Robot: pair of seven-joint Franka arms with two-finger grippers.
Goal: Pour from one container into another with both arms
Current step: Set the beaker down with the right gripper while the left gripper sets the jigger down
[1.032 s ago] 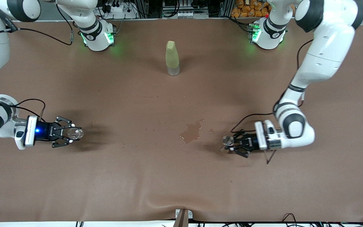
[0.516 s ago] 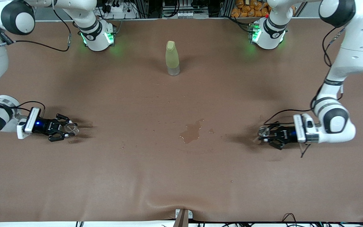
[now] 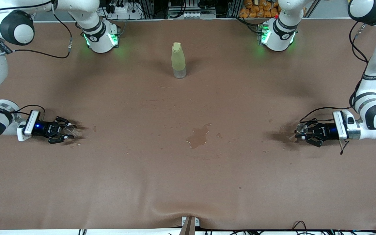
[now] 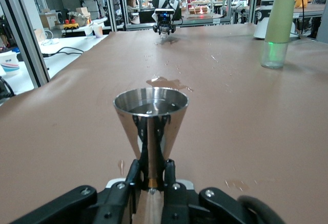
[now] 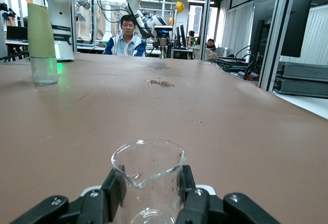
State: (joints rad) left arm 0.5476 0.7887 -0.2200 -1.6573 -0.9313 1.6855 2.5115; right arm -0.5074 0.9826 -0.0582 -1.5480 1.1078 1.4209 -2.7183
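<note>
My left gripper (image 3: pixel 300 131) is low over the brown table cloth toward the left arm's end, shut on the narrow waist of a steel cone-shaped cup (image 4: pixel 150 115), which stands upright. In the front view that cup (image 3: pixel 301 128) is a small shiny disc at the fingertips. My right gripper (image 3: pixel 68 131) is low over the cloth at the right arm's end, shut on a clear glass beaker (image 5: pixel 148 168) with a pouring lip. The beaker (image 3: pixel 72 131) looks nearly empty. Whether either vessel touches the cloth is unclear.
A pale yellow-green bottle (image 3: pixel 178 60) stands upright between the two arm bases (image 3: pixel 101 37). A dark wet spill (image 3: pixel 198 137) with scattered droplets marks the cloth mid-table, between the two grippers. A fold in the cloth (image 3: pixel 188 212) runs along the edge nearest the camera.
Both arms have swung apart. The left gripper with the steel cup moved from beside the spill toward its own end; the right gripper with the beaker drew back slightly and dropped lower.
</note>
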